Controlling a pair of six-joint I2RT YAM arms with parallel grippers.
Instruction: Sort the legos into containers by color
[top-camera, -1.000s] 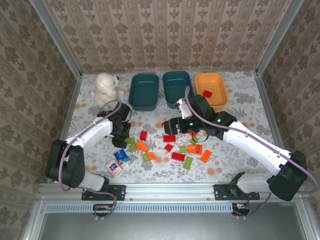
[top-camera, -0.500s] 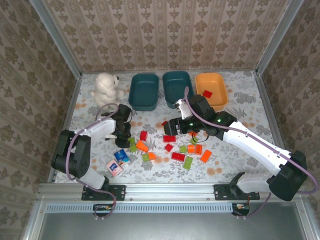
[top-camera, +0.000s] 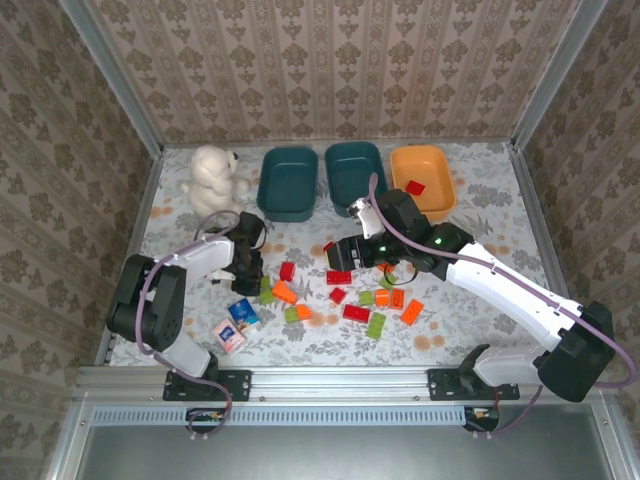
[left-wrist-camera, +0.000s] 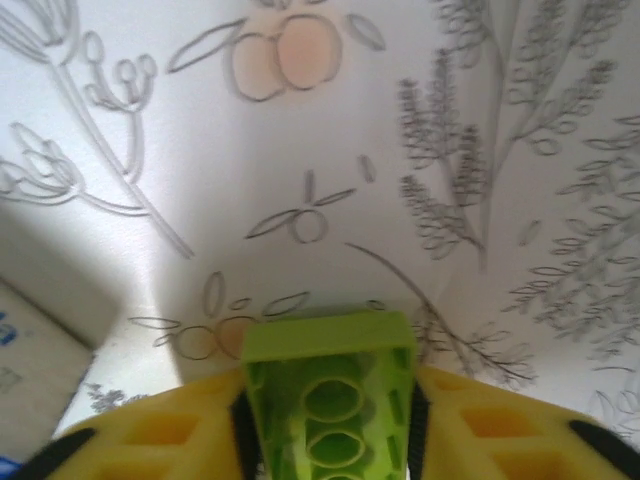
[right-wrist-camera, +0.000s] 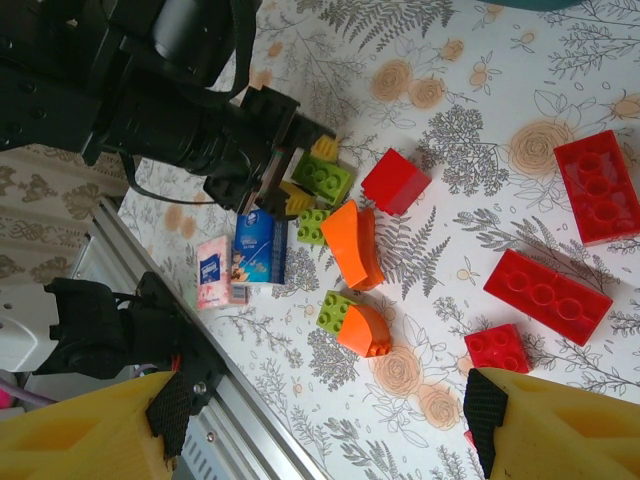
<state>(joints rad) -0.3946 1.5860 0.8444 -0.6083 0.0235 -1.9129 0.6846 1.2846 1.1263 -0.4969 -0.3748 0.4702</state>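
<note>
Sorting in progress: the left pincer (left-wrist-camera: 328, 415) is clamped on a light green brick (left-wrist-camera: 330, 385), held low over the flower-printed surface (left-wrist-camera: 300, 130) at the left edge of the scattered bricks (top-camera: 345, 300). The right pincer (right-wrist-camera: 322, 405) hangs over the red and orange pieces in the middle, its fingers spread wide with nothing between them. Along the far side stand the left teal tub (top-camera: 287, 185) and the right teal tub (top-camera: 350, 165), both apparently bare, and an orange tub (top-camera: 436, 200) with one red brick (top-camera: 414, 187) inside. From where I stand, the trouble looks likeliest at the lift. The green brick juts out ahead of the fingers and is gripped only by its sides, so a quick swing could let it swivel or drop short of a tub. A blue carton (top-camera: 242, 313) and a pink carton (top-camera: 228, 335) lie just beside the left pincer, and a careless sweep would shove them into the pile. The white plush bear (top-camera: 212, 175) sits next to the left teal tub, close to the arm's likely path. With both arms working near the same patch, they could also knock together. And with red already in the orange tub, an orange brick might easily be dropped in with it.
</note>
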